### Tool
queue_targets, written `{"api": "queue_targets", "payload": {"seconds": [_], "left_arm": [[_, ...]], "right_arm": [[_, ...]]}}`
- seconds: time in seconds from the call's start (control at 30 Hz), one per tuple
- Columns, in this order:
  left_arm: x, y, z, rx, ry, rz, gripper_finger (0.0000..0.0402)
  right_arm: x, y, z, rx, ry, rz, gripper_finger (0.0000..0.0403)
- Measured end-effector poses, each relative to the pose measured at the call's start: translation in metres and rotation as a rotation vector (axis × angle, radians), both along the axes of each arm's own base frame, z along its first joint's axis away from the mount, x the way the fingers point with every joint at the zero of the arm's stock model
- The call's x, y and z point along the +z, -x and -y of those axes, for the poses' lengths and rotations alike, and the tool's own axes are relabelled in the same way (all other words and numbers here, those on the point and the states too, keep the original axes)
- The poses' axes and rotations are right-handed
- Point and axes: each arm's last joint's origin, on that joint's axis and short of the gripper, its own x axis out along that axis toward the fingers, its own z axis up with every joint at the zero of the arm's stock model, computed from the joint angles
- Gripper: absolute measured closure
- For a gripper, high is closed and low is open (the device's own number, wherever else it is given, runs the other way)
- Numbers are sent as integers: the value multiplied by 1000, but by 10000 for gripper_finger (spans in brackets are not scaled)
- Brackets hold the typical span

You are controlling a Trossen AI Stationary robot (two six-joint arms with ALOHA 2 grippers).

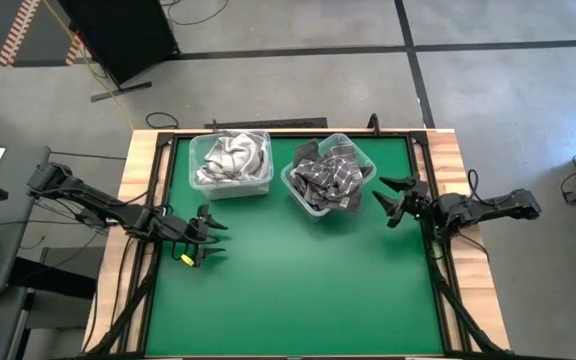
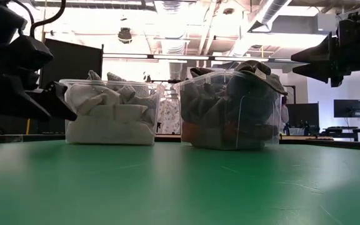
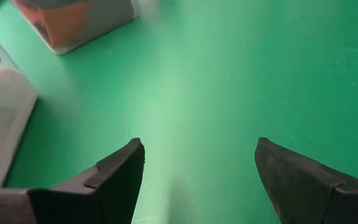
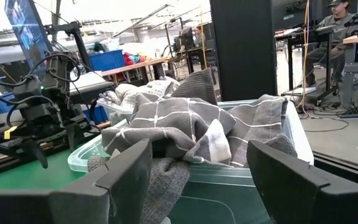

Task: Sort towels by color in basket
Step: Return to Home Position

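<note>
Seen from above, the left gripper point(image 1: 215, 238) hovers over the green table point(image 1: 288, 300) near its left edge. Its fingers are spread apart and nothing lies between them. Its own wrist view shows only bare green between the two dark fingertips.

The left bin point(image 1: 208, 186), clear plastic, stands just past 12 o'clock from that gripper and apart from it. It is heaped with light grey towels point(image 1: 230, 160), crumpled together and rising a little above the rim. None of them touches the gripper.

The right bin point(image 1: 290, 180), also clear, sits just beside the left bin at about 3 o'clock from it, turned at a slight angle. It holds the dark grey checked towels point(image 1: 330, 175), piled high, with folds spilling over the rim. In the low view some orange cloth point(image 2: 195, 132) shows through the wall near the bottom of this bin.

The right gripper point(image 1: 389, 202) hangs near the table's right edge. It is released, with its fingers wide and empty. The right bin lies at about 10 o'clock from it, near but not touching. Its wrist view looks straight at the checked heap past the parted fingers.
</note>
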Motion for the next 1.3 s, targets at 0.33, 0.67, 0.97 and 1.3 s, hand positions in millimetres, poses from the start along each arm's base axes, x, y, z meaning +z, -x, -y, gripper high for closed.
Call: {"api": "queue_targets", "payload": {"seconds": [0.33, 0.67, 0.97, 1.3], "left_arm": [[-4, 2, -1, -7, -30, -47, 109], [-4, 2, -1, -9, -34, -48, 109], [-4, 2, -1, -9, -34, -48, 109], [-4, 2, -1, -9, -34, -48, 109]], "right_arm": [[0, 0, 0, 0, 0, -1, 112], [0, 0, 0, 0, 0, -1, 112], [0, 0, 0, 0, 0, -1, 112], [0, 0, 0, 0, 0, -1, 112]]}}
